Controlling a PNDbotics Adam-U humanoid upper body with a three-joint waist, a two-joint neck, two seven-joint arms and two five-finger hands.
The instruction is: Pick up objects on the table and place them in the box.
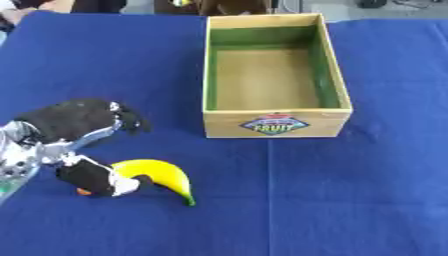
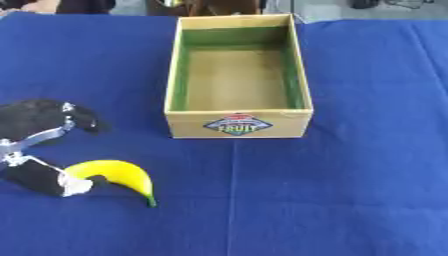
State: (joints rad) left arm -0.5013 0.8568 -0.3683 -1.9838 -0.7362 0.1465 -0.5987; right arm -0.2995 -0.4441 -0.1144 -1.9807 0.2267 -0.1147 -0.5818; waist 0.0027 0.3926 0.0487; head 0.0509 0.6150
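Blue cloth (image 1: pixel 350 200) over whole table, flat, few creases.

Left eye view: wooden box (image 1: pixel 276 124) upper centre, open top, green inner walls, nothing inside, "FRUIT" label on near face. Banana (image 1: pixel 162 176) lower left, yellow, curved, tip toward near edge, well apart from box. Left hand (image 1: pixel 74 122) in from left edge, black with silver parts; upper fingers spread above, thumb (image 1: pixel 87 180) just beside banana's left end, perhaps touching. Not closed round fruit; reads as released, fingers bracketing, grasp not yet made. Right hand out of sight.

Right eye view: same layout, box shifted left in frame. Gap between upper fingers and thumb clearer; banana's near end sits at mouth of that gap.

Step in hand, judged: closing on banana. Best taken across the thick middle rather than the stem end, so curve does not roll out. Lift clear before travelling; near wall of box stands between, needs height.

Room: open cloth right and forward of banana, no obstacles on path. Box interior wide enough for banana lengthwise.
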